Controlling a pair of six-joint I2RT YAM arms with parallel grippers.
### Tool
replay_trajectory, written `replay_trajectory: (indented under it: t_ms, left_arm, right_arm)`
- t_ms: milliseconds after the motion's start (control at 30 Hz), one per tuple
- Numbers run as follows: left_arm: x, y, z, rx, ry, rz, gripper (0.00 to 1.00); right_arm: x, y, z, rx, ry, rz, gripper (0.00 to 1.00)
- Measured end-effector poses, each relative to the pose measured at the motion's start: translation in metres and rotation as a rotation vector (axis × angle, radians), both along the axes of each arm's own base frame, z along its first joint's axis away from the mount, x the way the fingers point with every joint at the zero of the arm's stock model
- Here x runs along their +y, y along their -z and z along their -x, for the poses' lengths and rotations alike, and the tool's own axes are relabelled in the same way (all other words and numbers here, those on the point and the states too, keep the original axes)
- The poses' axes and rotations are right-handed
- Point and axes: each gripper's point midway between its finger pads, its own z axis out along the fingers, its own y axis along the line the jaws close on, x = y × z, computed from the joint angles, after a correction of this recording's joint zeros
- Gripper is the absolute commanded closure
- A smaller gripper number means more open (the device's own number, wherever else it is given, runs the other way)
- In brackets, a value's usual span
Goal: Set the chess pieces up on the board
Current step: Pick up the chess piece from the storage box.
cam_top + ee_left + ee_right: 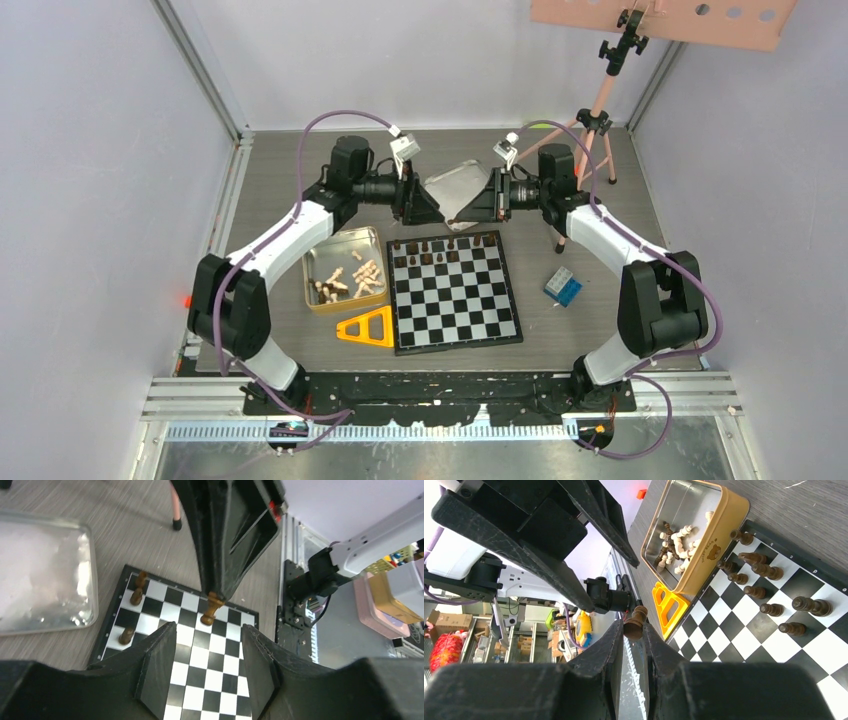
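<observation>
Right gripper (pixel 633 628) is pinched shut on 1 dark chessman (pixel 639 616), taken near its upper end with the base hanging free over the far edge of the board (pixel 462 312). Left gripper (pixel 208 632) hovers beside it, jaws partly open and holding nothing. Other dark pieces (pixel 768 571) stand on the far 2 ranks. Pale pieces (pixel 679 540) lie in the gold tin (pixel 716 535). I judge the chessman light, rigid, smooth and easily tipped: hold at the stem, lower vertically, release gently.

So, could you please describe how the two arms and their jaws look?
The left arm and right arm both have white link shells, chunky black joints and a looping purple cable. The jaws are black, wedge-shaped plastic.
</observation>
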Motion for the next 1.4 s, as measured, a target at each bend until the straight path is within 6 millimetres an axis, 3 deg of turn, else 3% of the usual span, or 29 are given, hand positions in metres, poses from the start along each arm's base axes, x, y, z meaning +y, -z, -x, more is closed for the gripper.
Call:
replay_trajectory:
  t_ms: [233,567,900,1400]
  left_arm:
    - [-0.011,-0.018,0.0,0.034,0.042,0.101,0.48]
    - [-0.016,-0.007,-0.002,0.104,0.036,0.144,0.48]
    - [-0.018,-0.009,-0.003,0.131,0.033,0.162,0.62]
    - [-0.022,-0.007,-0.002,0.188,0.041,0.174,0.71]
  right_arm:
    - [0.001,-0.007,-0.003,-0.001,0.007,-0.025,0.88]
    - [0.003,-0.015,-0.004,0.0,0.007,-0.053,0.88]
    - [0.002,-0.022,-0.008,-0.005,0.018,-0.072,0.88]
    - [0.001,-0.023,-0.01,-0.004,0.027,-0.083,0.88]
